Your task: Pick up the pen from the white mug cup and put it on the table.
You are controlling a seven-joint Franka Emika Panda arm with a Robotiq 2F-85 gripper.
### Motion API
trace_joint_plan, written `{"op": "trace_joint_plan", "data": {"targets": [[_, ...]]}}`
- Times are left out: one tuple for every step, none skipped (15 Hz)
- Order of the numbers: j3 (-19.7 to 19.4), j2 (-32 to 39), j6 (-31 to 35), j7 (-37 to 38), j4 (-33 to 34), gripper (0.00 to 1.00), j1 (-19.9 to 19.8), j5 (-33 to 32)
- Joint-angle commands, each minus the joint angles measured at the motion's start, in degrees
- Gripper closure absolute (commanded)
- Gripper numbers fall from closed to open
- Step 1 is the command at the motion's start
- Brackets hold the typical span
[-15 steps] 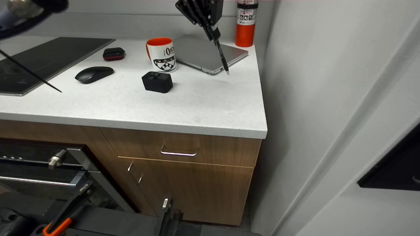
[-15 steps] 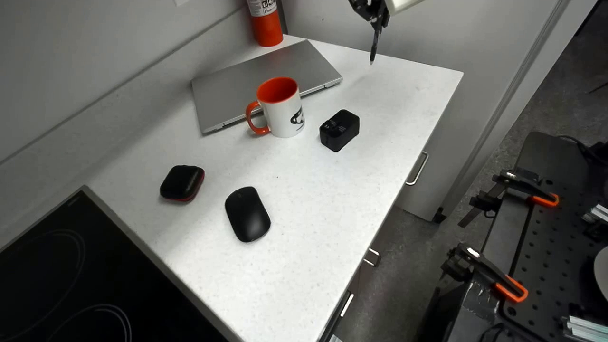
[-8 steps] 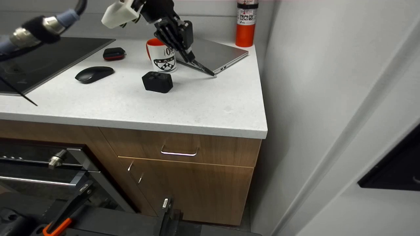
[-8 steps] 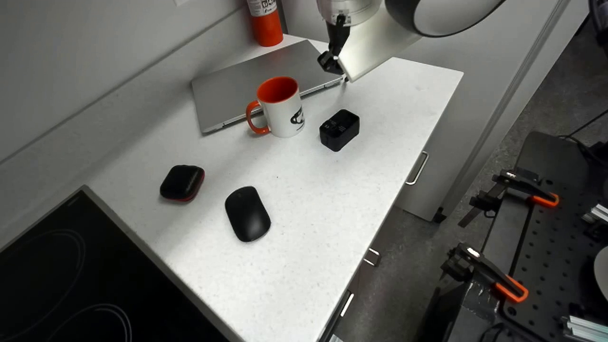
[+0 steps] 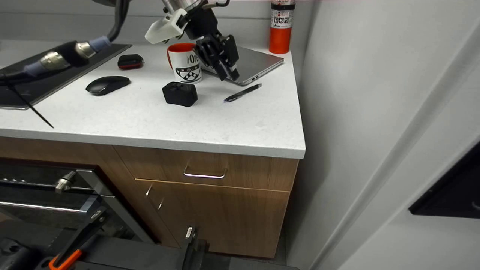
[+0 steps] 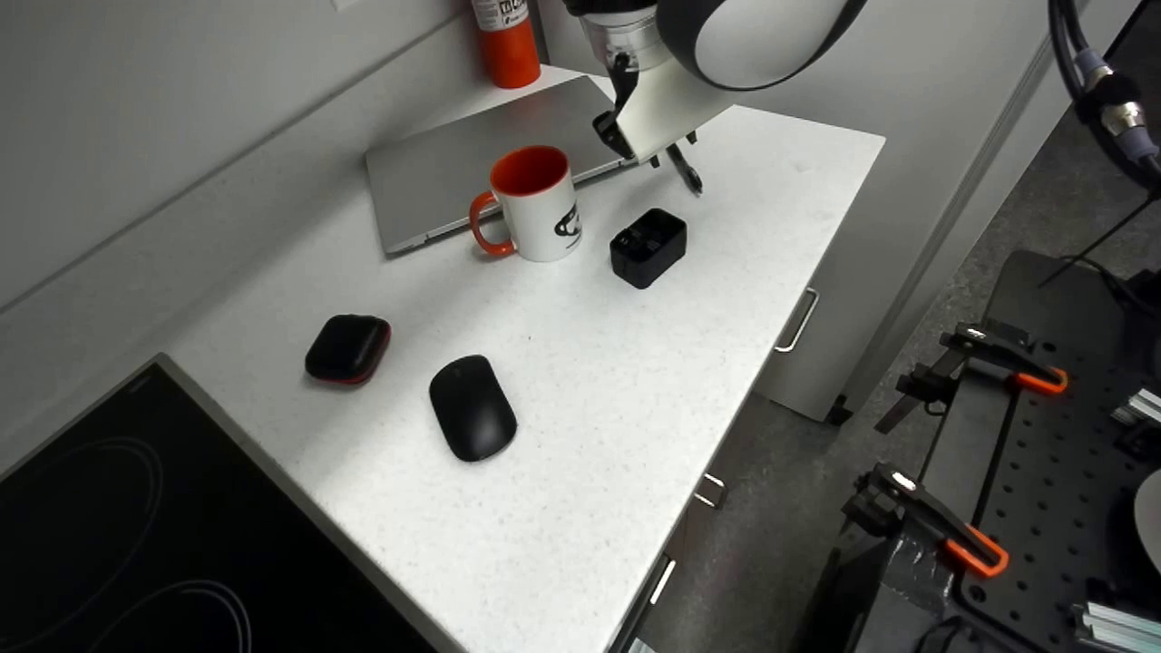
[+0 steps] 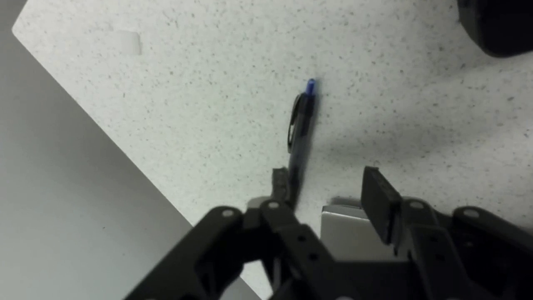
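In an exterior view, the hob (image 5: pixel 103 54) comes at the far left, set in the white worktop (image 5: pixel 202 123), with a cable (image 5: pixel 70 54) crossing in front of it. To its right lies the black mouse (image 5: pixel 107 85), then the case (image 5: pixel 130 62), black and red, farther back. The black box (image 5: pixel 180 93) stands just in front of the mug (image 5: pixel 186 66), which is upright, white outside and red inside, with its handle to the left in both exterior views. Next comes the end effector (image 5: pixel 229 76), slanting down in front of the laptop (image 5: pixel 258 62) and just overlapping the mug's right side in that view. In the wrist view its 2 fingers (image 7: pixel 379 204) are spread, with a plain gap between them, gripping nothing. The pen (image 5: pixel 243 92) is out of the mug and lies flat on the worktop, just beside the laptop's near corner and apart from it. In the wrist view the pen's blue end shows clear, while its other end runs behind the finger at the left; whether the 2 touch, I cannot tell. The laptop lies closed behind the pen, and the red cylinder (image 5: pixel 280 40) stands at the far right, just beyond the laptop.
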Motion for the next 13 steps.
{"op": "trace_joint_plan", "data": {"targets": [[-2.56, 0.90, -2.24, -2.62, 2.68, 0.19, 2.22, 4.09], [-2.93, 0.82, -2.17, -2.94, 2.85, 0.10, 2.39, 4.91], [-3.24, 0.77, -2.12, -3.15, 3.01, 0.03, 2.56, 5.55], [-3.52, 0.69, -2.04, -3.24, 3.13, 0.00, 2.72, 6.13], [-3.83, 0.67, -2.04, -3.21, 3.29, 0.00, 2.94, 6.61], [-4.00, 0.63, -2.07, -3.35, 3.38, 0.00, 3.07, 7.03], [-4.12, 0.53, -2.03, -3.46, 3.40, 0.00, 3.17, 7.70], [-4.74, 0.30, 0.10, -2.09, 1.89, 0.00, 3.46, 5.98], [-4.79, 0.30, 0.10, -2.10, 2.00, 0.00, 3.52, 6.22], [-4.81, 0.30, 0.10, -2.09, 2.09, 0.00, 3.55, 6.29], [-4.83, 0.30, 0.10, -2.09, 2.14, 0.00, 3.58, 6.30], [-4.84, 0.30, 0.09, -2.09, 2.16, 0.00, 3.59, 6.30], [-4.85, 0.30, 0.09, -2.09, 2.16, 0.00, 3.60, 6.29]]}}
